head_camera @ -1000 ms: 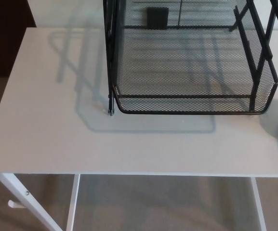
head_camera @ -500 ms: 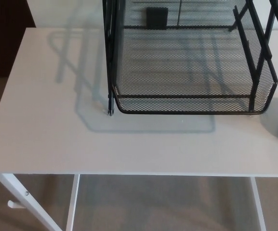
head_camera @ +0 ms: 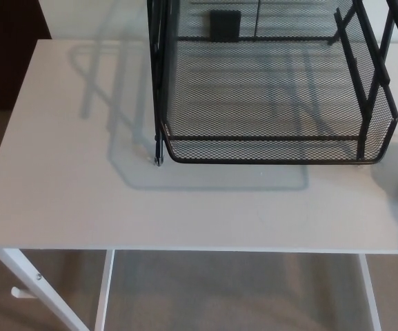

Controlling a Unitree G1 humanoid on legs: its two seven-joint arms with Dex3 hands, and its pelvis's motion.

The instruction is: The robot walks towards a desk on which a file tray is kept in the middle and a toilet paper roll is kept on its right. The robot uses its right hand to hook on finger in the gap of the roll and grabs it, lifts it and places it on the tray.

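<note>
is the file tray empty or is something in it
Empty, as far as shown: the file tray has a bare mesh floor, desk visible through it.

Legible markings: none.
No text, label or number can be read on the black wire-mesh file tray, the white flat desk top, or the small dark square patch at the tray's rear mesh.

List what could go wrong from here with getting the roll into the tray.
1. The roll does not clearly show on the desk, and no hand is in view, so the right hand may reach nearly unseen.
2. The file tray's upright bars on its right side stand high; a hand coming from there might strike them or shove the tray.
</note>
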